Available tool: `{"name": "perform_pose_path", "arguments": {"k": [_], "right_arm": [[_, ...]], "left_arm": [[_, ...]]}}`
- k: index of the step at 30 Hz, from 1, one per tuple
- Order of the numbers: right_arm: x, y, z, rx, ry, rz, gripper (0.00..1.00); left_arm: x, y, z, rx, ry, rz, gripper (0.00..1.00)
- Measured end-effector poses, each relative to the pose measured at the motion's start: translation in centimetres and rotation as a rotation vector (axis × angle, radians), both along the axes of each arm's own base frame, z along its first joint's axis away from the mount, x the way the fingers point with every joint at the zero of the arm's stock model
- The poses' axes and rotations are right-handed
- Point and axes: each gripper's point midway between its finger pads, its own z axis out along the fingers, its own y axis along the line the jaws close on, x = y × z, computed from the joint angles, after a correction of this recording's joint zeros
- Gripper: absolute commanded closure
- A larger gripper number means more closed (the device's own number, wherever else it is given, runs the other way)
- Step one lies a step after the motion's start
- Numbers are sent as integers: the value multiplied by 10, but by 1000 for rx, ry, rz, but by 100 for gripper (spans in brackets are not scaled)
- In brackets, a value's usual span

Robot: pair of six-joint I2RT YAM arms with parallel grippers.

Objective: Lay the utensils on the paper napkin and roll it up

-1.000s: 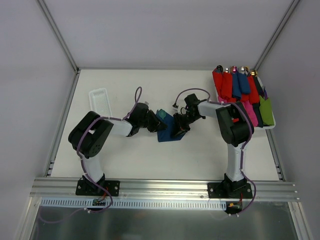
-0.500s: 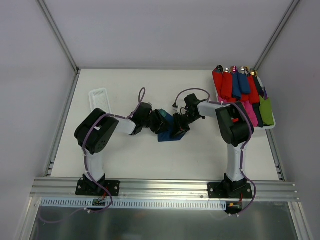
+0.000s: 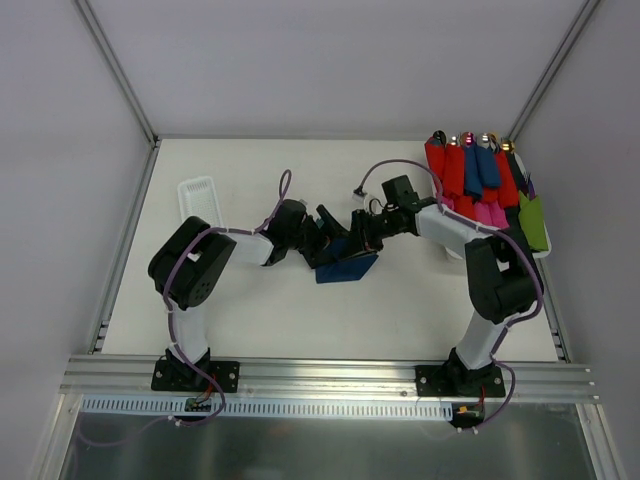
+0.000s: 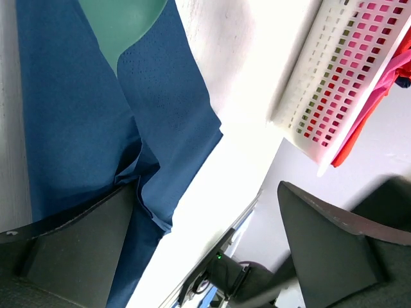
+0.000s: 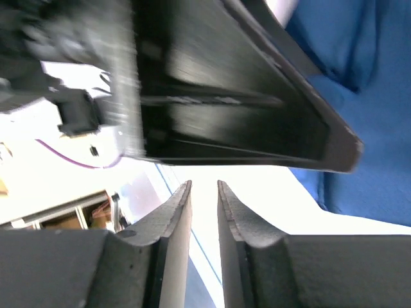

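Observation:
The navy paper napkin (image 3: pixel 347 266) lies crumpled mid-table, partly folded over. In the left wrist view the napkin (image 4: pixel 77 122) fills the left side, and the teal end of the utensils (image 4: pixel 122 22) pokes out at its top. My left gripper (image 3: pixel 325 233) hangs over the napkin's left part with its jaws wide apart and nothing in them; one of its fingers (image 4: pixel 70 250) is just above the paper. My right gripper (image 3: pixel 363 238) sits well above the napkin's upper right edge. Its fingers (image 5: pixel 173 237) stand a narrow gap apart, with nothing between them.
A white tray (image 3: pixel 546 255) at the right edge holds several red, blue, pink and green rolled bundles; the left wrist view shows its perforated wall (image 4: pixel 321 96). A small white basket (image 3: pixel 199 200) stands at the back left. The two grippers are almost touching.
My left gripper moved right over the napkin and went from shut to wide open. My right arm swung its elbow right and pulled its gripper up off the napkin.

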Motion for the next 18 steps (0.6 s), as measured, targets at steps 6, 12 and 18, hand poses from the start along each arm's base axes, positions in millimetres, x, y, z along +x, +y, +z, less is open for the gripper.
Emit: {"name": "perform_pose_path", "arguments": {"k": [6, 12, 18], "right_arm": [[15, 8, 14, 35, 4, -101, 81], [2, 2, -23, -3, 122, -239, 88], [-1, 5, -35, -20, 146, -334, 89]], "left_arm": [[0, 0, 0, 7, 11, 0, 1], [1, 0, 0, 13, 19, 1, 1], [1, -1, 0, 19, 27, 1, 1]]}}
